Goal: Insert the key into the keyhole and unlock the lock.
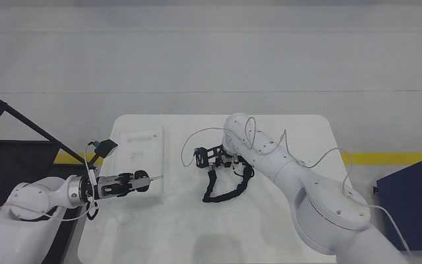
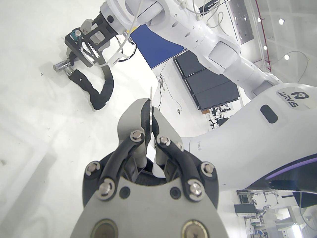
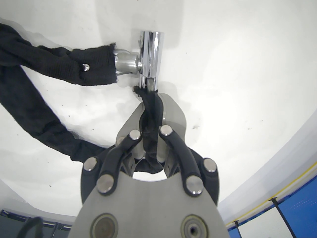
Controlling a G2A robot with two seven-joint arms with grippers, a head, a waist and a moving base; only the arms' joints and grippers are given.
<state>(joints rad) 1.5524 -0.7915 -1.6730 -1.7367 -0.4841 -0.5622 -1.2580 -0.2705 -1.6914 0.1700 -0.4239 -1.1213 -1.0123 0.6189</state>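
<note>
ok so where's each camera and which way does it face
Top view: above the arms, looking down at the table; both arms show, the left gripper holding the key, the right gripper on the chain.
Left wrist view: on the left wrist, looking past its gripper and key, across the table to the right arm.
Right wrist view: on the right wrist, facing down at the table; its own gripper clamps the chain beside the lock.
Shared: both wrist views show lock and chain.

Glossy chrome cylinder lock (image 3: 150,55) gleams; the black woven-cloth chain sleeve (image 3: 32,115) looks rough and frayed; the thin metal key (image 2: 150,100) is dull grey.
</note>
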